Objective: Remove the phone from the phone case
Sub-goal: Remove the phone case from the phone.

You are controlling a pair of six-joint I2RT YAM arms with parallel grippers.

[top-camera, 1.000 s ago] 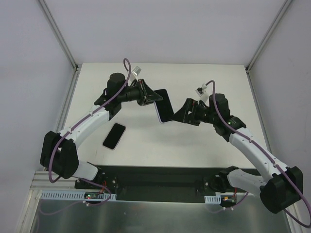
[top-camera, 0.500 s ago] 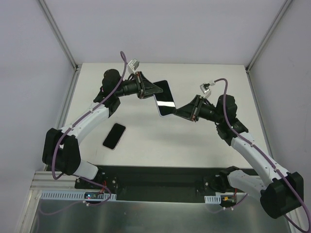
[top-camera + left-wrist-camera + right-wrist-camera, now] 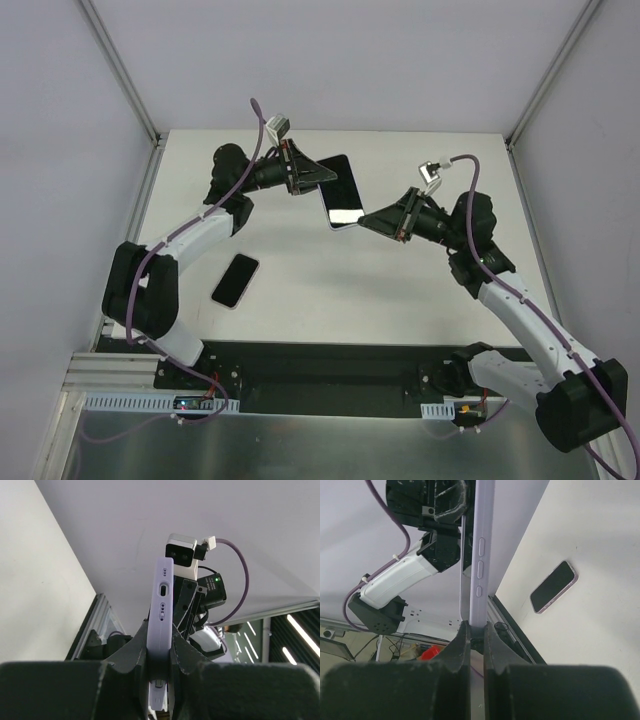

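Nearest, a spare dark handset is lying flat on the white table, well apart from the work. Beyond it, the right gripper is pinching tight on the near right edge of the lilac phone case. The case is hanging in the air between the two arms, with the phone sitting inside it, screen up. Farther left, the left gripper is clamping the case's far end, probably anchoring it so the other arm can peel. In the right wrist view it is hard to tell whether those fingers are catching only the case lip or the phone too.
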